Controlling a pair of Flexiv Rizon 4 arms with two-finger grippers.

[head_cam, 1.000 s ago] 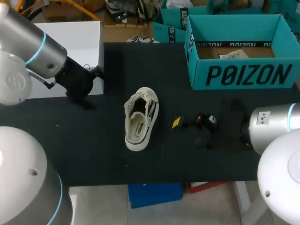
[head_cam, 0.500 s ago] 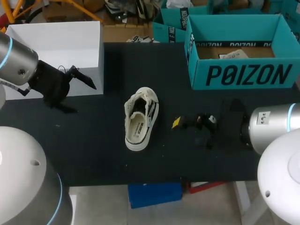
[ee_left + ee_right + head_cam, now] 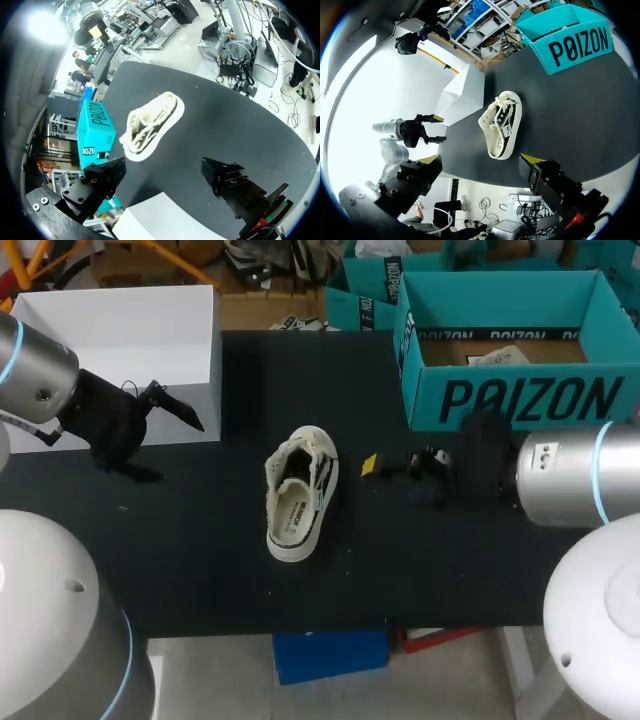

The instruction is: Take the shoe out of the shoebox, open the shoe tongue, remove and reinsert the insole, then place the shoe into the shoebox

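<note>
The right gripper (image 3: 481, 159) has slid closer to the shoe (image 3: 300, 495), which lies on the table (image 3: 200, 560) just ahead of it. It and the left gripper (image 3: 160, 172) are wide open and empty. A grab likely comes next.

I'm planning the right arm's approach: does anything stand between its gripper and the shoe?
Nothing visible does. Only a bare stretch of black table lies between the open right gripper and the shoe.
</note>
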